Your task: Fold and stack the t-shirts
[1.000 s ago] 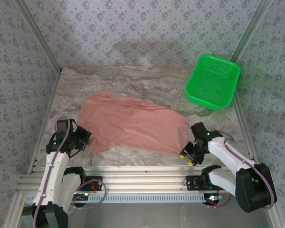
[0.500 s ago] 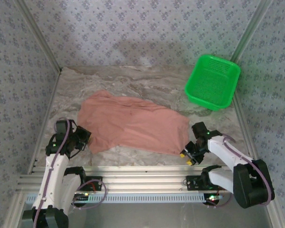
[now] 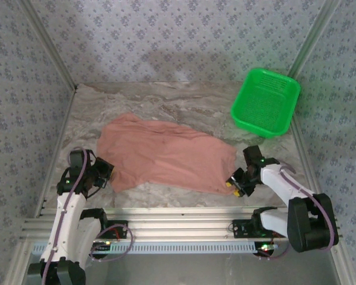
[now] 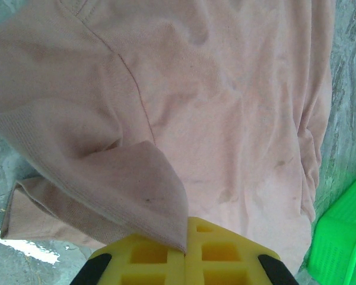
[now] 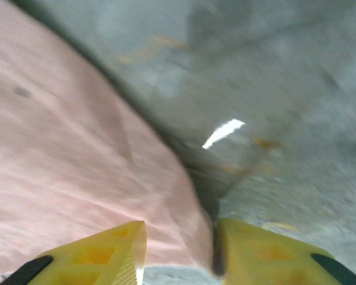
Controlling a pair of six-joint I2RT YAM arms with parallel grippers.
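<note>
Top external view: the shirt point(image 3: 166, 155) lies spread mid-frame, unfolded (no stack yet). At its lower-left corner the left gripper point(image 3: 105, 174) pinches cloth, fingers pressed together; the right gripper point(image 3: 232, 184) straddles the lower-right edge, jaws apart. Folding looks wholly undone.

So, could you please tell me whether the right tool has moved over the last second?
Yes. The right tool has moved away from the near rail, further onto the table and up to the t-shirt corner.
</note>
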